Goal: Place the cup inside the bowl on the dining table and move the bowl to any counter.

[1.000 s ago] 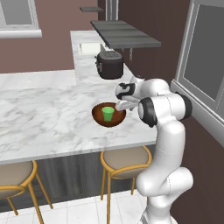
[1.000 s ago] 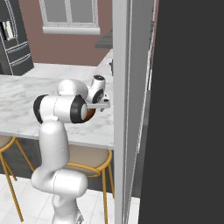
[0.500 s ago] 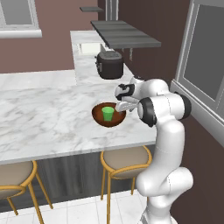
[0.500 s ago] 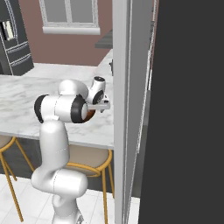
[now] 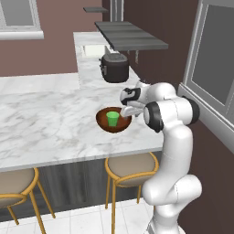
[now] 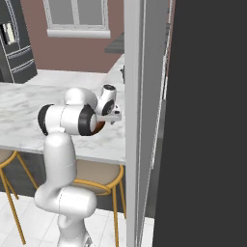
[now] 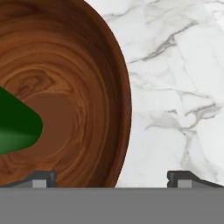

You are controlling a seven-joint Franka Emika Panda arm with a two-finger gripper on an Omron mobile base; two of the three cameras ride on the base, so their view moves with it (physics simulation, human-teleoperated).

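The dark wooden bowl (image 5: pixel 103 121) sits near the front right of the white marble dining table (image 5: pixel 55 123). The green cup (image 5: pixel 112 119) stands inside it. My gripper (image 5: pixel 124 112) hangs at the bowl's right rim, open. In the hand view the bowl (image 7: pixel 78 87) spreads across the left, the cup (image 7: pixel 17 127) lies at the left edge, and bare table (image 7: pixel 175 87) shows on the right. My gripper (image 7: pixel 116 177) straddles the rim there, one fingertip (image 7: pixel 43 177) over the bowl's inside and the other over marble. The right base view shows the gripper (image 6: pixel 116 115) and a sliver of bowl (image 6: pixel 100 126).
A black toaster stands on the marble behind the bowl. Two stools (image 5: pixel 130 167) (image 5: pixel 13 183) with gold legs are tucked under the table's front edge. A dark shelf (image 5: pixel 130 39) hangs above. A grey post (image 6: pixel 140 120) and a dark panel block the right side.
The hand has sunk a little toward the bowl's right rim. The jaws have stayed open; bowl and cup have not moved.
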